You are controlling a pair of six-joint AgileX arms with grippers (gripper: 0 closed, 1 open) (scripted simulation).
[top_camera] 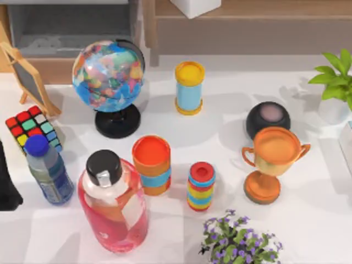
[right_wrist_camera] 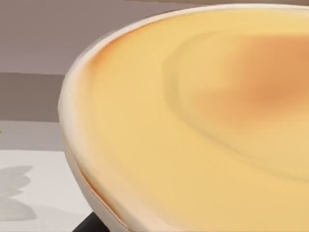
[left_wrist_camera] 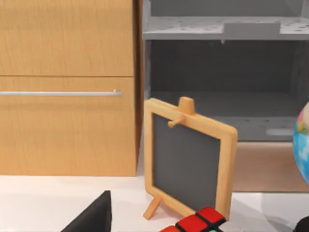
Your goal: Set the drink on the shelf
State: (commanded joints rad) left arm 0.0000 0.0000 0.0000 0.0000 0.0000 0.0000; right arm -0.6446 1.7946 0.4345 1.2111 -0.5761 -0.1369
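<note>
Two bottles stand at the table's front left, and either could be the drink. One is a small clear bottle (top_camera: 48,171) with a blue cap and blue label. The other is a large pink bottle (top_camera: 113,204) with a black cap. The light-brown wooden shelf (top_camera: 247,12) runs along the back right behind the table, with its upright post (top_camera: 151,33) at its left end. My left gripper (top_camera: 7,184) shows as a black shape at the left edge, just left of the blue-capped bottle; a black part of it (left_wrist_camera: 94,218) also edges into the left wrist view. A black sliver of my right gripper (right_wrist_camera: 91,225) sits under a large yellow-orange curved surface (right_wrist_camera: 203,121).
A globe (top_camera: 108,77), colour cube (top_camera: 33,126) and small blackboard easel (left_wrist_camera: 188,157) crowd the back left. Several striped cans (top_camera: 151,164) (top_camera: 201,186) (top_camera: 189,88), a black speaker (top_camera: 268,118), an orange trophy (top_camera: 272,162) and two plants (top_camera: 236,242) (top_camera: 335,74) stand elsewhere. A grey cabinet (top_camera: 71,27) is at the back left.
</note>
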